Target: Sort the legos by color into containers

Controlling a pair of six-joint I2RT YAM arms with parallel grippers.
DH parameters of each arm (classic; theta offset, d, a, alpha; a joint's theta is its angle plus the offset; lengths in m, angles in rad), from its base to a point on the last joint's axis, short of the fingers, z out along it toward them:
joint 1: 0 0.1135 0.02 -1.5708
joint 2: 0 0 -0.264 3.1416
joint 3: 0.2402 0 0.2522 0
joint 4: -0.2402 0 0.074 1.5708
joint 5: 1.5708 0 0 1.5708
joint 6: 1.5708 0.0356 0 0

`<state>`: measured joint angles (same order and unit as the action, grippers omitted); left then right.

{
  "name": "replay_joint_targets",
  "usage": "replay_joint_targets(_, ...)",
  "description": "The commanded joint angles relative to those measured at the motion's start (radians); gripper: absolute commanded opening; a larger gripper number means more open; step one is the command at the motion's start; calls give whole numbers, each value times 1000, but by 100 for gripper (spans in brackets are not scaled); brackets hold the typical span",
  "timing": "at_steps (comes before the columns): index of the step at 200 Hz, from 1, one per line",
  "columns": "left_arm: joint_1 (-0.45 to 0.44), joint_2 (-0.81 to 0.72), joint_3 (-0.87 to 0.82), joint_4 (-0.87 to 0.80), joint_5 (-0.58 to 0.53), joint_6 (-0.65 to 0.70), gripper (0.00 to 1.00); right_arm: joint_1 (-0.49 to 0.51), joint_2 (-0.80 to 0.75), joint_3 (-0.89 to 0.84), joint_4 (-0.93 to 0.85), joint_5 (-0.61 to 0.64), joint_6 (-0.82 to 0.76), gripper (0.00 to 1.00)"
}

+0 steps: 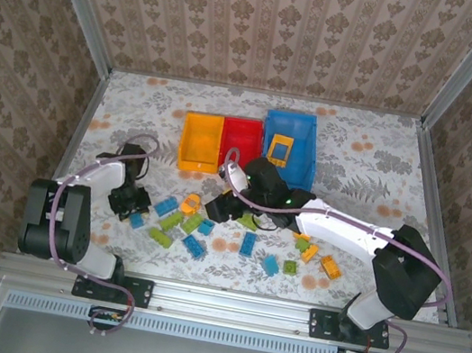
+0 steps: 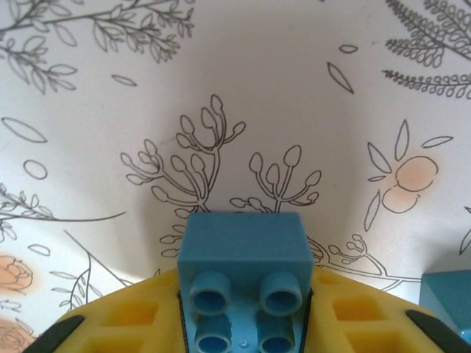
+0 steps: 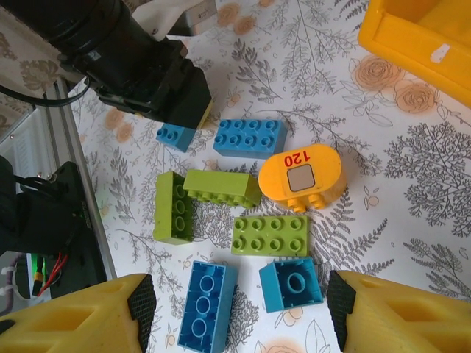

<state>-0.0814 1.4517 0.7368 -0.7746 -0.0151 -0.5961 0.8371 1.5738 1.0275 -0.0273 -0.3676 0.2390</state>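
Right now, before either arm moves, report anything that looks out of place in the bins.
One thing: an orange-yellow square frame brick lies in the large blue plastic bin, though a small yellow-orange plastic bin stands in the same row. For a colour sort, that looks misfiled.

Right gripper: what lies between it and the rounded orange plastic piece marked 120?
A light green eight-stud plastic brick, lying studs-up on the table, as the right wrist view shows.

The containers (image 1: 242, 141) stand side by side behind the legos (image 1: 248, 243) scattered on the table (image 1: 375, 165).
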Motion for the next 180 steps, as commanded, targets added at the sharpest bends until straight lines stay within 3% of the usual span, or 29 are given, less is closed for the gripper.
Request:
replay_joint_targets(1, -26, -35, 37, -63, -34, -9, 28, 4, -14, 8, 98, -8, 13, 66)
replay_joint_targets(34, -120, -76, 248, -124, -86, 31, 23, -8, -88, -23, 176, 181, 24, 68)
replay_joint_targets(76, -260, 151, 624, -121, -90, 104, 23, -88, -112, 30, 149, 347, 71, 68)
replay_joint_targets(137, -290, 610, 1131, -165, -68, 202, 24, -192, -47, 164, 43, 346, 130, 68)
replay_joint_targets(180, -288, 778, 1276, -134, -7, 237, 29, -208, -22, 213, -34, 325, 122, 67)
